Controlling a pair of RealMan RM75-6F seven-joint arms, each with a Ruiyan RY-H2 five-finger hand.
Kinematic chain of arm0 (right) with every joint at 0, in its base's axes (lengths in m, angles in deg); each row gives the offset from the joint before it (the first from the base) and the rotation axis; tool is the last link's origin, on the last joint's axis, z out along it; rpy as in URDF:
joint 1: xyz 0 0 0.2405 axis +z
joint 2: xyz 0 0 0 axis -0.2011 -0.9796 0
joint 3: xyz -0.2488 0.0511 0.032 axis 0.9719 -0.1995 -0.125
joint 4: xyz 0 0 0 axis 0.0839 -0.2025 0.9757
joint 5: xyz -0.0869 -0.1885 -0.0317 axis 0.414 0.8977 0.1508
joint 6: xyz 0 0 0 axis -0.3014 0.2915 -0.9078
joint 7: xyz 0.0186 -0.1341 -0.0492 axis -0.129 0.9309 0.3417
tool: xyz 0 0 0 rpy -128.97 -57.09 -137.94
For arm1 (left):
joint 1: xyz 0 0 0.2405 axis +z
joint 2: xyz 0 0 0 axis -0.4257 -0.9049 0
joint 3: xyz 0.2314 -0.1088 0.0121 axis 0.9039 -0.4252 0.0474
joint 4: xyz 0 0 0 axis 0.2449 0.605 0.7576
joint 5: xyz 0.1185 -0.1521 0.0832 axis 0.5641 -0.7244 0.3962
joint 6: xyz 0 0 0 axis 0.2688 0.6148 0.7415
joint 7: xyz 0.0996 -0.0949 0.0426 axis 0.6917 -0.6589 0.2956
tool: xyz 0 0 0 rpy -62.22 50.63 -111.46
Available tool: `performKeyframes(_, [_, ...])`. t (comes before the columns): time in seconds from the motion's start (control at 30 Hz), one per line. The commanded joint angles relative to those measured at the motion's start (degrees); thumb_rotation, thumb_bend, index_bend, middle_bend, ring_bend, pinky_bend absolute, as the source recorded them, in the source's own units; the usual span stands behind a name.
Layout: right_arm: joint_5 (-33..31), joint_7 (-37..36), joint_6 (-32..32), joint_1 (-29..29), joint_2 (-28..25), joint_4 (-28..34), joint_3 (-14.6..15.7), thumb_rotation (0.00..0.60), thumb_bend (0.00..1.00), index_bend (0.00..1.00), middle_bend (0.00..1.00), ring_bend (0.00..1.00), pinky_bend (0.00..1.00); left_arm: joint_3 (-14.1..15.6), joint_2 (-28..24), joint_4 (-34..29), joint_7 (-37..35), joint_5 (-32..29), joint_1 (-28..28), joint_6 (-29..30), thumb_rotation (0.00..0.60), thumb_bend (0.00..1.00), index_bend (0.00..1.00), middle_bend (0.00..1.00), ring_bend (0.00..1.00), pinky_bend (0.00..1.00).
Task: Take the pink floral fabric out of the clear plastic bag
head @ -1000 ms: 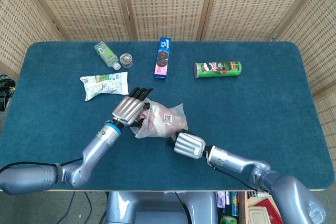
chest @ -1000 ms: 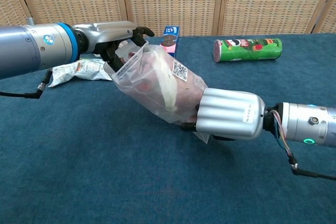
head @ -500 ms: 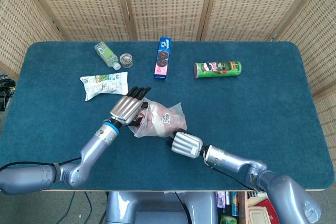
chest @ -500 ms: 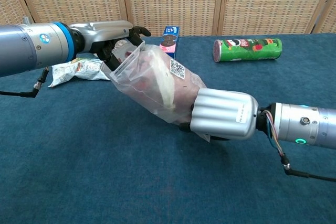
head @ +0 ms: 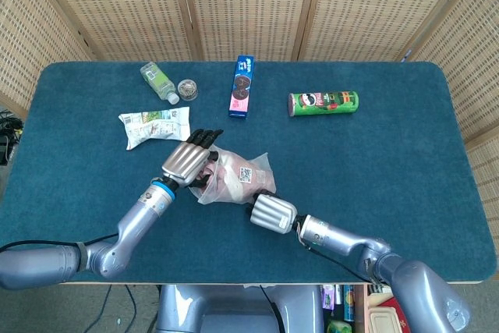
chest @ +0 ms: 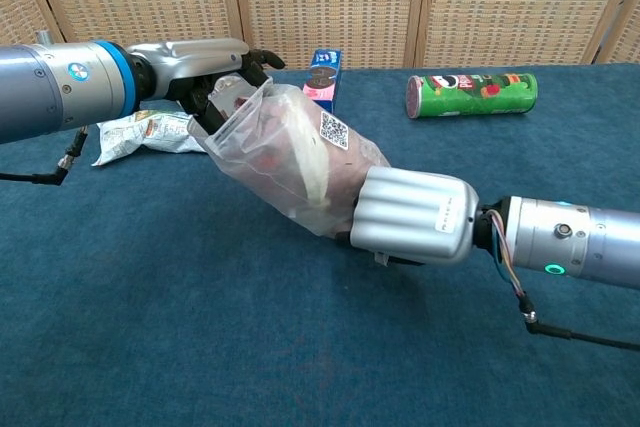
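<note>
Clear plastic bag [chest: 290,162] with its lower end on the blue table [head: 390,161] and its mouth end held up, near its front centre, pink floral fabric [chest: 335,172] still inside. Right hand [chest: 412,215] gripping the bag's lower end, fingers wrapped under it. Left hand [chest: 215,72] at the bag's open mouth, dark fingertips [chest: 262,58] reaching in over the rim; cannot tell if pinching fabric or plastic. QR sticker [chest: 331,129] on the bag's upper side. Behind, well apart: snack packet [head: 154,125], small bottle [head: 158,81], cookie box [head: 242,86], green chip can [head: 323,103] lying on its side.
</note>
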State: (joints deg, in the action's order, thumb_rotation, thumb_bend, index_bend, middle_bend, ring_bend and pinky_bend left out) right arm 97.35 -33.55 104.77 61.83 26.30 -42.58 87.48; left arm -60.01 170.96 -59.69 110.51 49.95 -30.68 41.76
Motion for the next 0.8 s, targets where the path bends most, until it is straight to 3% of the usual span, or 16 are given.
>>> performKeyframes(0.03, [-0.2,0.0,-0.1,0.0,0.2,-0.2,0.0,0.6,0.46,0.59,0.8,0.7,0.92,0.0,0.0,0.1,-0.2,0.1,0.1,0.0,0.6,0.49,0.67,0.0,0.0,0.0])
performKeyframes(0.33, [-0.8,-0.6,0.3,0.0,0.8,-0.7,0.3,0.6,0.6,0.71,0.82,0.72,0.92,0.1,-0.2,0.3,-0.9,0.5,0.3,-0.1,0.6,0.49,0.67,0.0,0.0,0.0])
performKeyframes(0.53, [-0.8,-0.9,0.7,-0.1,1.2,-1.2,0.6,0.6,0.63,0.73,0.83,0.72,0.92,0.0,-0.2,0.4,-1.5,0.9,0.5,0.0,0.6,0.49,0.67,0.0,0.0,0.0])
performKeyframes(0.8, [-0.9,-1.2,1.3,0.0,1.0,-1.3,0.9,0.6,0.79,0.75,0.84,0.73,0.92,0.0,-0.3,0.6,-2.1,1.2,0.8,0.0,0.6,0.49,0.67,0.0,0.0,0.0])
